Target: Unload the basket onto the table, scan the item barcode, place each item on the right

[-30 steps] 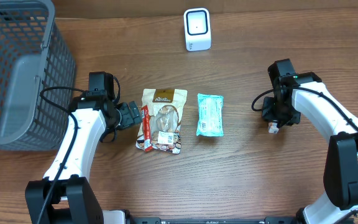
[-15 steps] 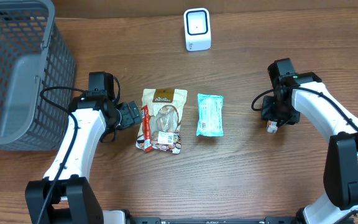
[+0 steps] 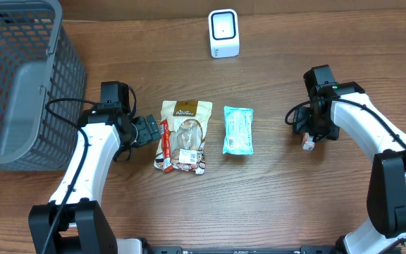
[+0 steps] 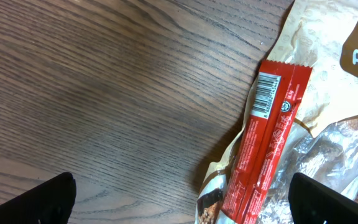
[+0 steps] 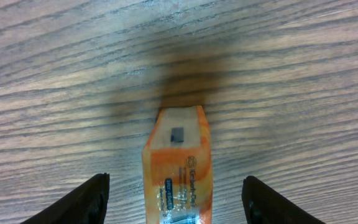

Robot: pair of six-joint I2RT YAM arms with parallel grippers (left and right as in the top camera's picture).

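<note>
Now: orange sachet flat on counter, well right of scanner, nearer robot. Right tool spread either side, not touching. Left tool wide, empty. Sachet likely light, soft, slippery; pinch long edges mid-length, keeping barcode face clear.

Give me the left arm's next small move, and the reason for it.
Probably shift the left gripper toward the red bar and lower it until the open fingers straddle the bar, before closing. The jaws stand wide with nothing between them. The bar lies on the snack bag, off-centre toward one finger, with its barcode facing up. It has not yet been lifted toward the scanner.
</note>
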